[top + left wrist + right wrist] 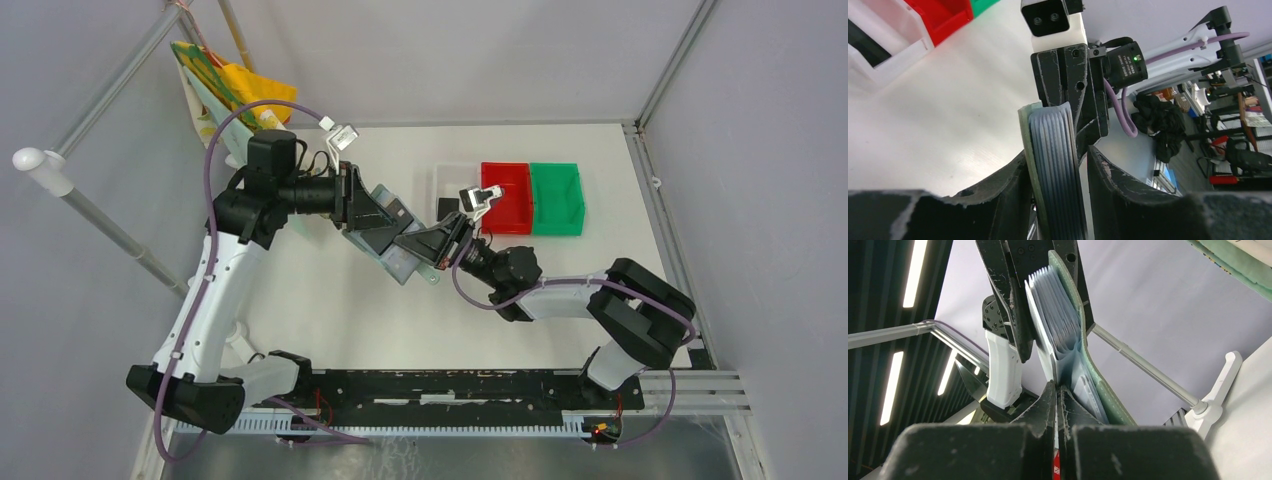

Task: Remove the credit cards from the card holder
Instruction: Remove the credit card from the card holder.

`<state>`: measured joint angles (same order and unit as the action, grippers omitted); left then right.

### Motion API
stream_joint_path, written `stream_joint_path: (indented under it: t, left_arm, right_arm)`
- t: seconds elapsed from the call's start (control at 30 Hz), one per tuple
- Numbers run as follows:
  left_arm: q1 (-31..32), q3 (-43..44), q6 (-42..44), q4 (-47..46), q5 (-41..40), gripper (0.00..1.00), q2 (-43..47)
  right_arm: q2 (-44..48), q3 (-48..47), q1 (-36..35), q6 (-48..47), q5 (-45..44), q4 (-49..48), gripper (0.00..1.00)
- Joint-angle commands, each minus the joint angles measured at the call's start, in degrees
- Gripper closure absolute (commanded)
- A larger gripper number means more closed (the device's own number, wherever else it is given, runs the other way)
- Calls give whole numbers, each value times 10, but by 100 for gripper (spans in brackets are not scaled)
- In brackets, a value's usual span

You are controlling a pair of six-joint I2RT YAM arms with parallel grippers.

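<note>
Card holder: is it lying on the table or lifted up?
Lifted: the card holder hangs above the table, clamped between left gripper and right gripper.

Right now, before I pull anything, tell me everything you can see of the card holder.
The card holder is off the table, held in the air between the two arms. It is a pale grey-green wallet with a soft-looking cover. Inside is a fanned stack of light, ribbed pockets, which both wrist views show edge-on. The left gripper holds one end and the right gripper pinches the opposite end. A dark card can be made out in the pockets.
</note>
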<state>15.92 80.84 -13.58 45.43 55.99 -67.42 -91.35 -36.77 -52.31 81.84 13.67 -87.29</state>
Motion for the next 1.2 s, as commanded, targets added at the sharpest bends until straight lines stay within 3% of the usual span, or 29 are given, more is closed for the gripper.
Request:
stream_joint_path:
  t: [0.0, 0.3, 0.57, 0.7, 0.73, 0.83, 0.9, 1.03, 1.17]
  left_arm:
    - [-2, 18, -9, 8, 100, 51, 0]
    - [-30, 16, -20, 1, 156, 58, 1]
    - [-33, 9, -6, 10, 160, 76, 5]
    - [-36, 17, 7, 31, 165, 77, -1]
    - [-37, 18, 11, 33, 166, 78, -1]
    - [-36, 16, 16, 36, 163, 80, -2]
    - [-36, 15, 15, 36, 161, 81, -2]
    - [-37, 17, 13, 36, 158, 82, -2]
    - [-36, 13, 13, 36, 158, 82, -1]
  right_arm:
    - [27, 10, 7, 14, -25, -76, 100]
    - [42, 44, 10, 7, -32, -68, 100]
    - [46, 44, 10, -1, -23, -63, 100]
    - [50, 57, 9, -4, -21, -70, 100]
    - [50, 56, 10, -5, -19, -70, 97]
    - [42, 36, 9, -5, -5, -68, 72]
    - [36, 16, 6, -6, 5, -58, 67]
    - [31, -1, 3, -11, 9, -45, 68]
    - [12, -12, 1, 5, 11, -70, 77]
